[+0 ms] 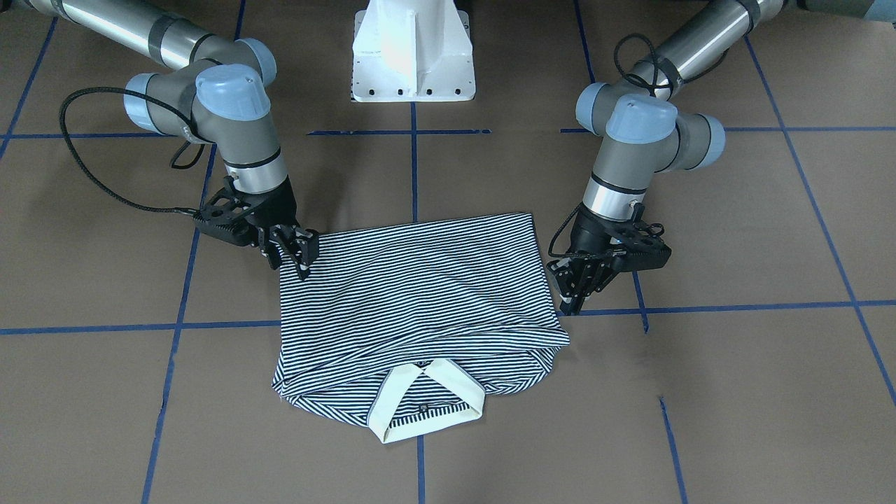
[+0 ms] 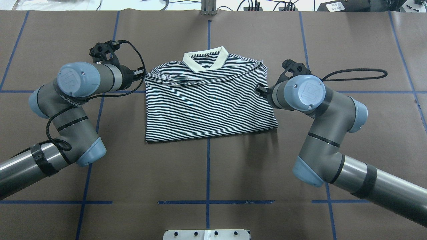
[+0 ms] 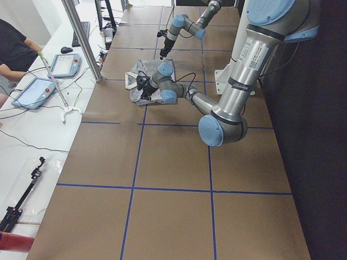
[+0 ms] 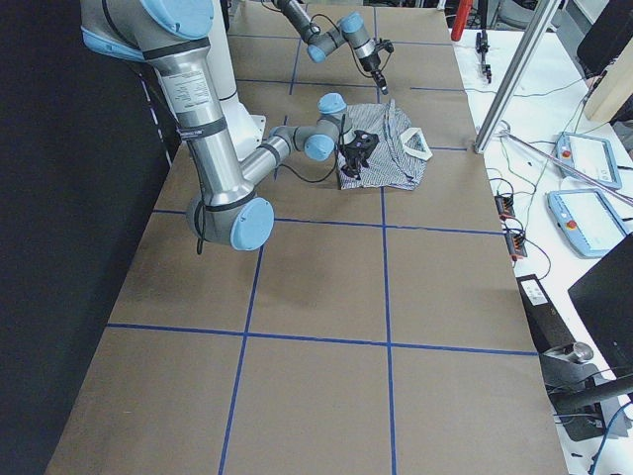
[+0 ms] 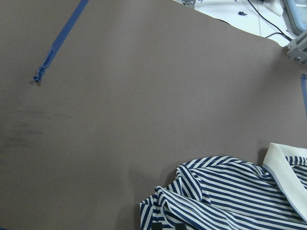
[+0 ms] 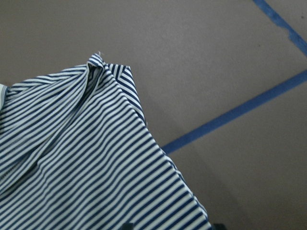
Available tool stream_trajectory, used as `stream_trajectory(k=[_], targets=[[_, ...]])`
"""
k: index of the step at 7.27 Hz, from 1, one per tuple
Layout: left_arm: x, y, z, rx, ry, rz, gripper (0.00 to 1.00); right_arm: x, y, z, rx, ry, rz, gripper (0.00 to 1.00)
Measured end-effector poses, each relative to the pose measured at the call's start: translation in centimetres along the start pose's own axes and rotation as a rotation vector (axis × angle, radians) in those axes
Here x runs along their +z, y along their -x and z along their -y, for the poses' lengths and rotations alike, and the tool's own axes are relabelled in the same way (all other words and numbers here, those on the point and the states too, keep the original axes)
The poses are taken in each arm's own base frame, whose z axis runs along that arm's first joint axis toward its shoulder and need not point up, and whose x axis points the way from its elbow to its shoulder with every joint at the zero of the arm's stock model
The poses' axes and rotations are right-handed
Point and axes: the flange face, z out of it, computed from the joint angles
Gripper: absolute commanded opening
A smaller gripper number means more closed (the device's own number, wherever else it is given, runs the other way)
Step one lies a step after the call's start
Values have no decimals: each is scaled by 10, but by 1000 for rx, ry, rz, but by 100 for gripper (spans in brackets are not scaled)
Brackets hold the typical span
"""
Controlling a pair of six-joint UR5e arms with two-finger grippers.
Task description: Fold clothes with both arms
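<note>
The navy-and-white striped polo shirt (image 1: 420, 294) lies folded flat on the brown table, its cream collar (image 1: 427, 406) on the side away from the robot's base. It also shows in the overhead view (image 2: 210, 103). My left gripper (image 1: 572, 302) hangs at the shirt's edge near the shoulder, at the view's right. Its fingers look close together, but I cannot tell whether they hold cloth. The left wrist view shows the bunched sleeve (image 5: 192, 201). My right gripper (image 1: 290, 255) is open just above the opposite edge. The right wrist view shows striped cloth (image 6: 86, 153) below it.
The white pedestal base (image 1: 413, 52) stands behind the shirt. Blue tape lines (image 1: 413, 175) cross the brown table cover. Black cables loop off both wrists (image 2: 353, 71). An operator's bench with tablets runs along the far side (image 3: 54, 70).
</note>
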Motion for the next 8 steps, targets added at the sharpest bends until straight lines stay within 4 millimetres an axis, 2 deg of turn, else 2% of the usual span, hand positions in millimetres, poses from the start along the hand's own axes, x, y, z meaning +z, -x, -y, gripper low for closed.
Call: stream_trajectory(k=[2, 4, 6, 7, 8], targets=[[-2, -1, -1, -4, -1, -3, 24, 0, -20, -10, 12, 11, -18, 66], [-6, -4, 0, -5, -4, -10, 24, -1, -45, -13, 21, 17, -37, 61], [-8, -5, 0, -4, -7, -13, 24, 1, -48, -25, 39, 30, -42, 57], [-8, -5, 0, -4, -8, -13, 24, 3, -47, -30, 40, 34, -44, 51], [-8, -5, 1, -4, -9, -12, 24, 5, -48, -34, 39, 38, -47, 27]])
